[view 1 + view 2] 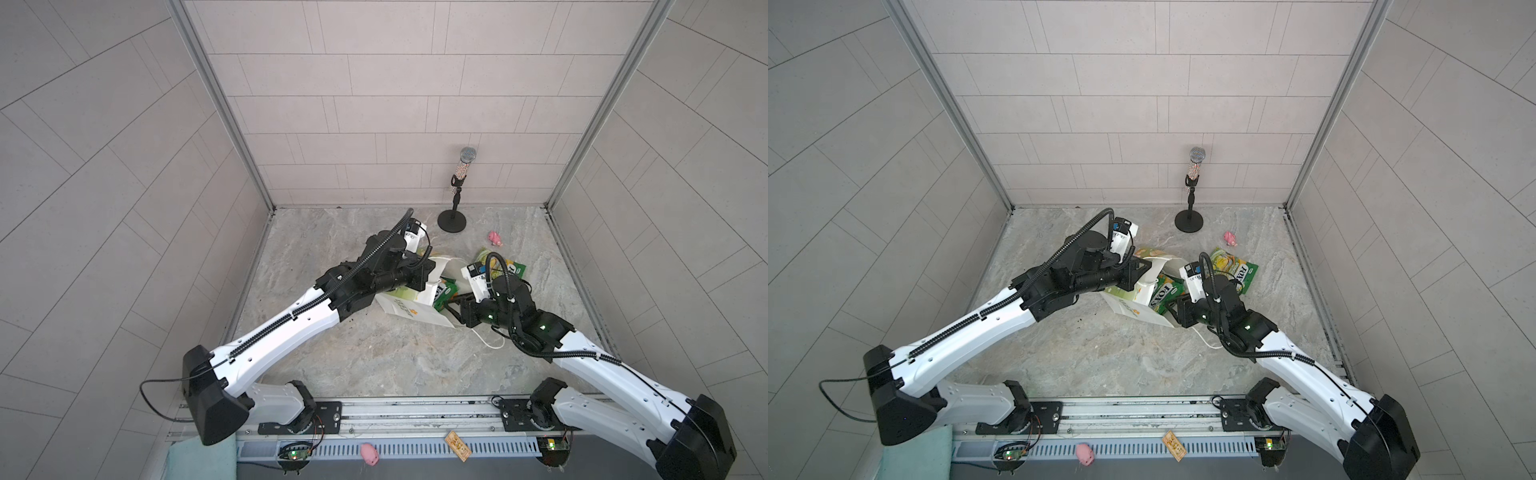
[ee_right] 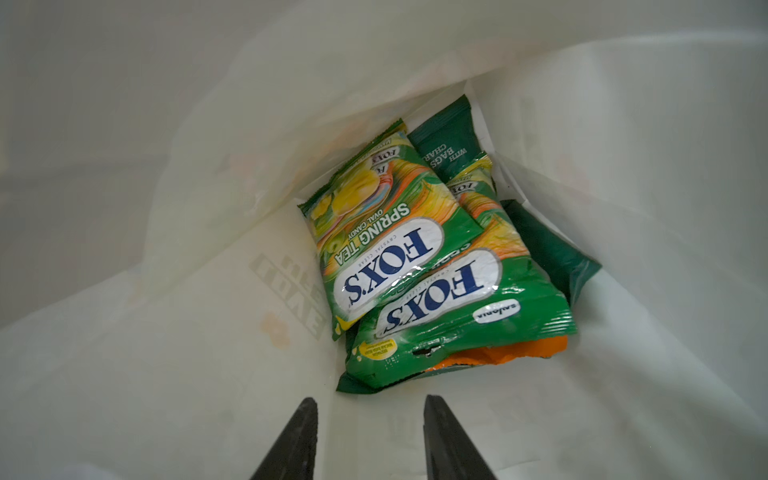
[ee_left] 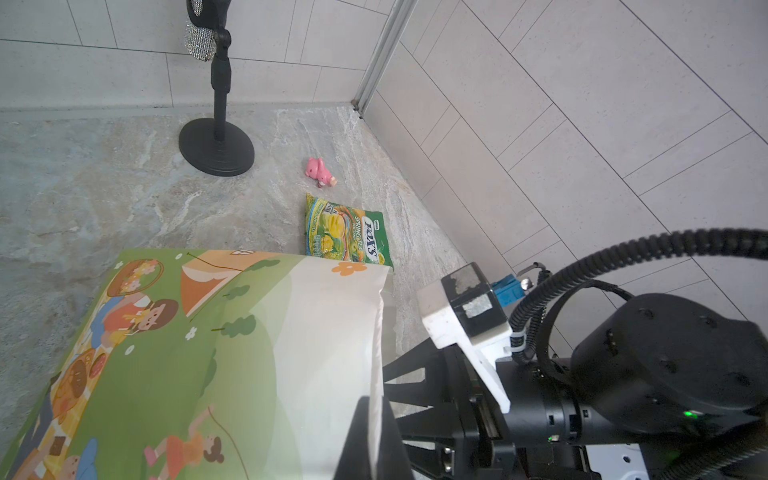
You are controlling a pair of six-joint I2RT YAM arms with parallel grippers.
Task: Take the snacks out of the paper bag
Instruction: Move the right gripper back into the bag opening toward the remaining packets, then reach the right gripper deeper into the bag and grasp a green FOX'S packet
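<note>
Paper bag (image 3: 208, 353) rim is clamped by left gripper (image 3: 376, 405); right gripper (image 2: 371, 401), part-open and empty, is poised before candy packets (image 2: 395, 249); a further reach and closing are judged necessary.

Grey marbled table (image 1: 374, 361): paper bag (image 1: 409, 309) on its side at the middle, candy packet (image 1: 515, 268) flat at 3 o'clock, pink toy (image 1: 494, 237) at 2, microphone stand (image 1: 452, 220) at 1 o'clock
</note>
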